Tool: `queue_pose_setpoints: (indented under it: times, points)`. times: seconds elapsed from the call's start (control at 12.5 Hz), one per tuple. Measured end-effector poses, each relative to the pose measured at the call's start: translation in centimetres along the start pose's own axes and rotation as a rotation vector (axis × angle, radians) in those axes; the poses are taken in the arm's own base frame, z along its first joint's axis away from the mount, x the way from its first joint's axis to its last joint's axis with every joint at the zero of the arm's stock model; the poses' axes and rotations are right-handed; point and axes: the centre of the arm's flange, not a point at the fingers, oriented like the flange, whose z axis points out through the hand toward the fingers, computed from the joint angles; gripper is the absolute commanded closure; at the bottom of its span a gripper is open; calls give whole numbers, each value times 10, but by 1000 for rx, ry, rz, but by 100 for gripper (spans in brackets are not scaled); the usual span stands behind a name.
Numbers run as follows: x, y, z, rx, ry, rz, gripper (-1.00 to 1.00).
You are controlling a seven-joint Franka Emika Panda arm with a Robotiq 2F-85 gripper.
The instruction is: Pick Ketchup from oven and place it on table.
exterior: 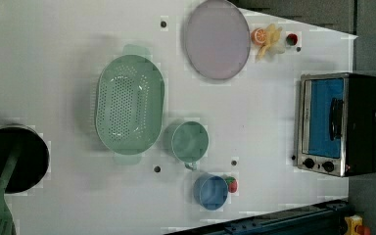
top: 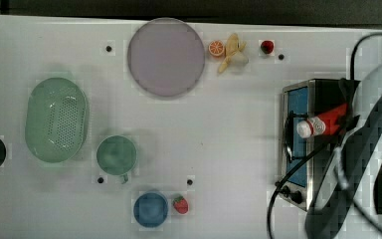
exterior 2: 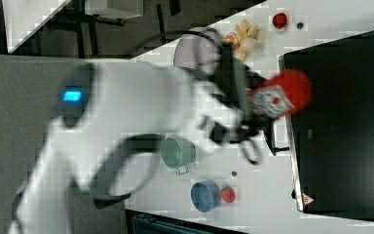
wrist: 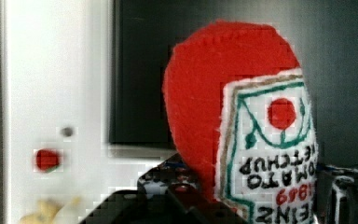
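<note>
The Ketchup (top: 324, 123), a red felt bottle with a white cap and a white label, hangs on its side just above the oven (top: 296, 149). My gripper (top: 345, 117) is shut on its red body, with the cap pointing toward the top view's left, over the blue glass door. In the right view the Ketchup (exterior 2: 282, 95) sits at the end of my gripper (exterior 2: 255, 109), over the oven's black top (exterior 2: 341, 122). In the wrist view the label (wrist: 270, 149) stands between my fingers. The white table (top: 229, 124) spreads to the top view's left of the oven.
On the table lie a purple plate (top: 165, 57), green colander (top: 57, 119), green cup (top: 116, 155), blue bowl (top: 150, 209) beside a strawberry (top: 180, 204), and toy fruit (top: 231, 52). A black pot (exterior: 12, 159) stands at the left view's left edge.
</note>
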Motion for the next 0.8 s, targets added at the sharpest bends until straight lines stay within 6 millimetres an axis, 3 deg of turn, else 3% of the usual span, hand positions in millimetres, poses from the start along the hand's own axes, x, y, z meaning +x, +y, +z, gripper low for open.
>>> queue_pose_setpoints:
  times: [0.16,0.32,0.48,0.64,0.8]
  points:
    - [-53,-20,-64,102,-4,-105,-27]
    - [-117,-35,-115,183,-22,-226,-27]
    - [-186,-49,-141,190,-75,-355,-26]
    - [-246,-67,-134,147,-103,-465,-27]
    - [-295,-80,-90,53,-119,-550,-26]
